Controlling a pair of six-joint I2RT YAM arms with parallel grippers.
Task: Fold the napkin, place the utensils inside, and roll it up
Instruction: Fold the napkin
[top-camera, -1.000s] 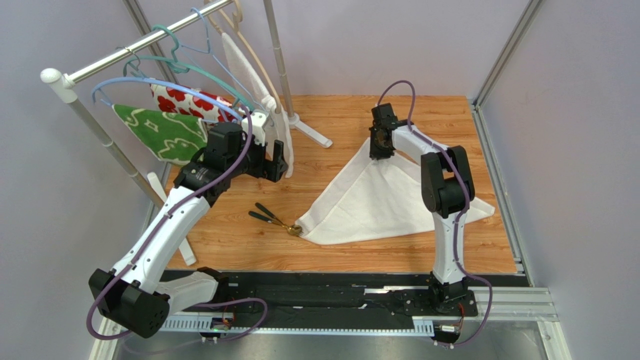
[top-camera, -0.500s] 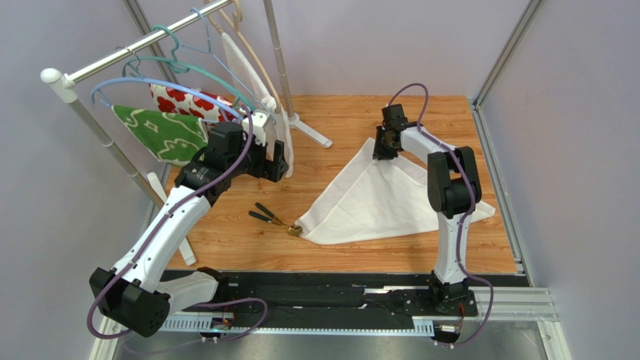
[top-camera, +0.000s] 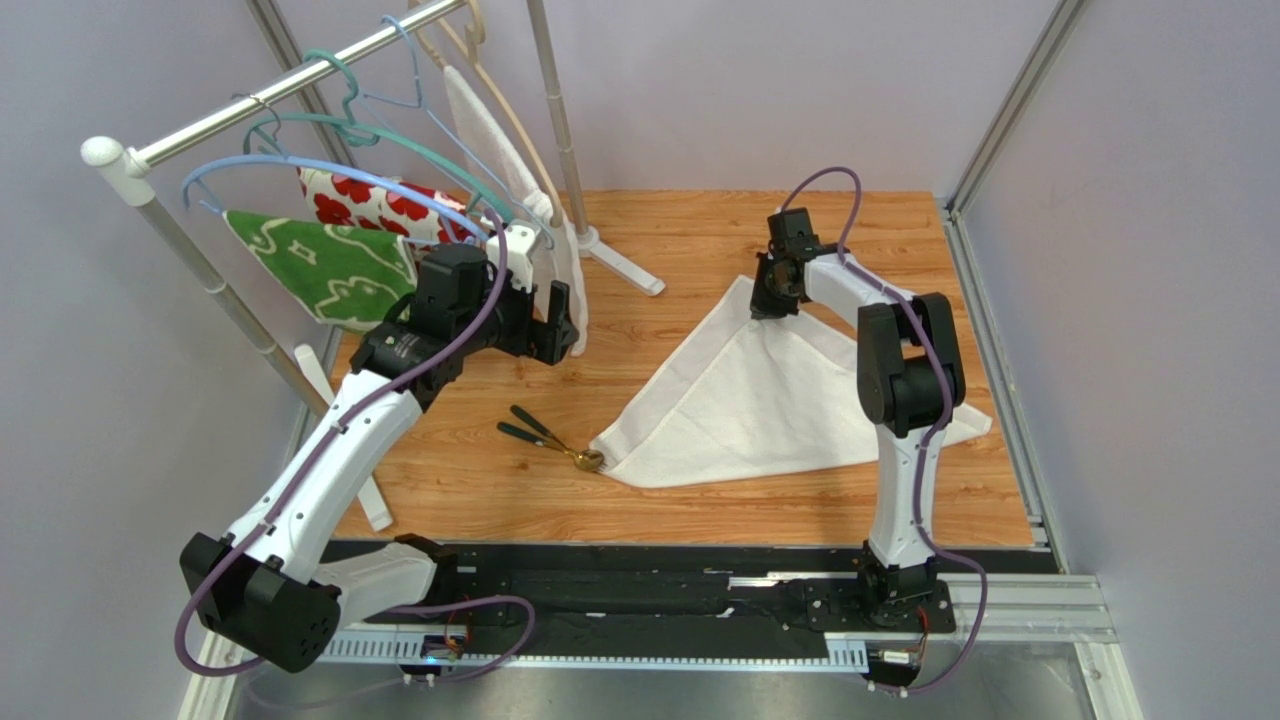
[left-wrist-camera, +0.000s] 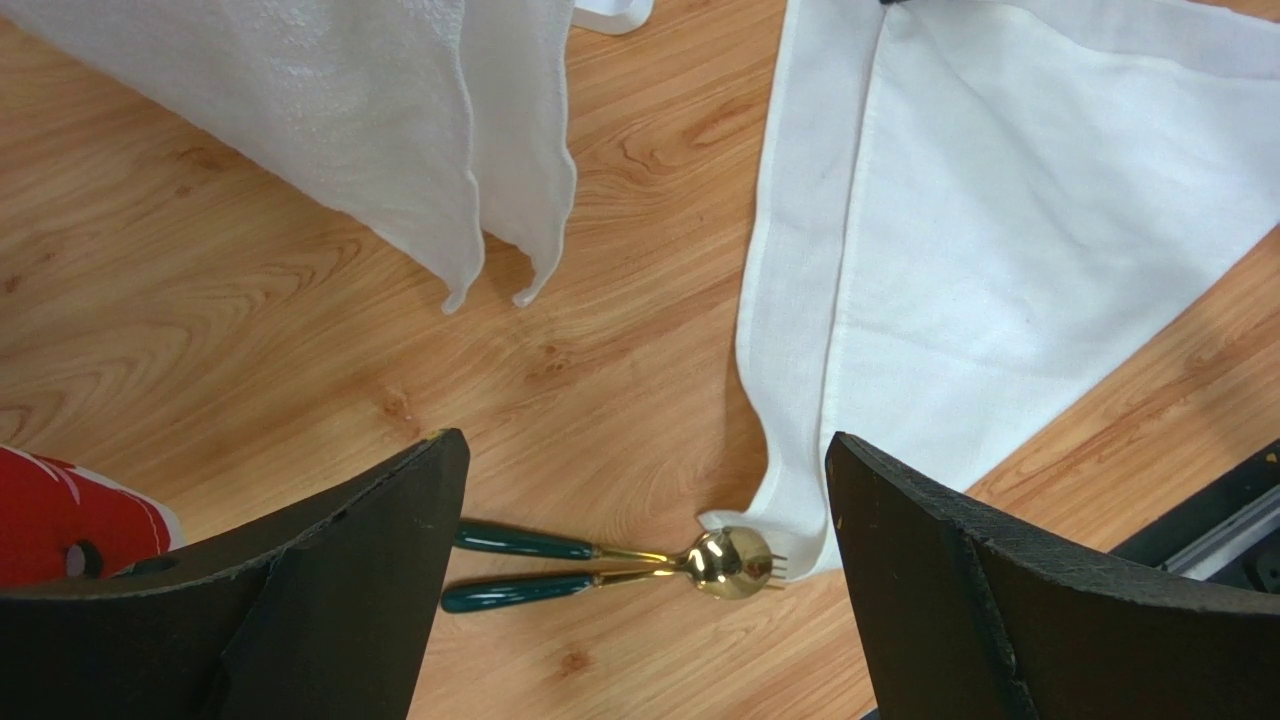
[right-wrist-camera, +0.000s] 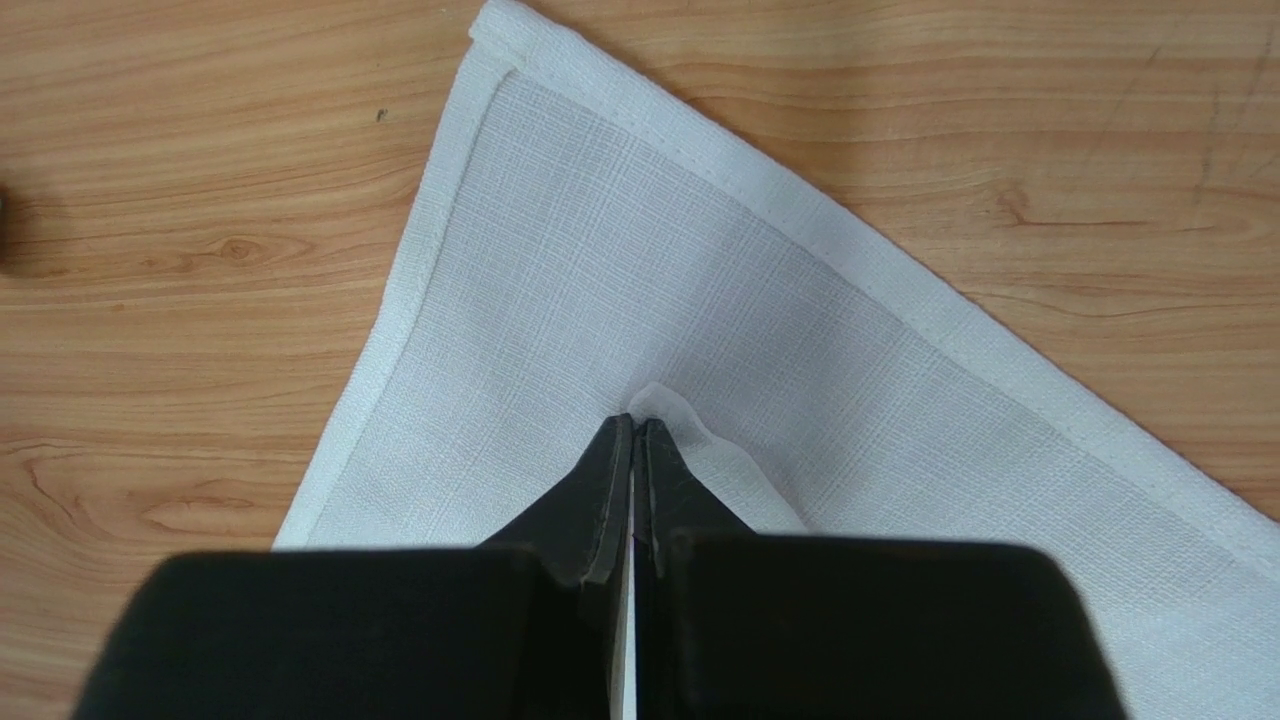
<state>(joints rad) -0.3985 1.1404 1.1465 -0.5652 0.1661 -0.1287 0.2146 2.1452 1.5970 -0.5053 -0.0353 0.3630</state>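
Note:
The napkin (top-camera: 766, 398) lies folded into an off-white triangle on the wooden table, and it also shows in the left wrist view (left-wrist-camera: 1022, 225). My right gripper (top-camera: 771, 294) is at the napkin's far corner, shut on a small pucker of its cloth (right-wrist-camera: 669, 408), with the tips (right-wrist-camera: 633, 426) pressed together. Two utensils (top-camera: 544, 437) with dark green handles and gold heads lie side by side at the napkin's left tip. My left gripper (top-camera: 550, 321) hovers open well above them, so the utensils (left-wrist-camera: 601, 567) show between its wide-spread fingers (left-wrist-camera: 376, 540).
A clothes rack (top-camera: 271, 98) stands at the back left with hangers carrying a green cloth (top-camera: 334, 270), a red-flowered cloth (top-camera: 376, 203) and a textured white cloth (left-wrist-camera: 376, 120). The rack's white foot (top-camera: 619, 266) rests on the wood. Grey walls close in both sides.
My right gripper shifted slightly right along the napkin's far corner, then closed on a pinch of the cloth. The left arm and the utensils have not moved.

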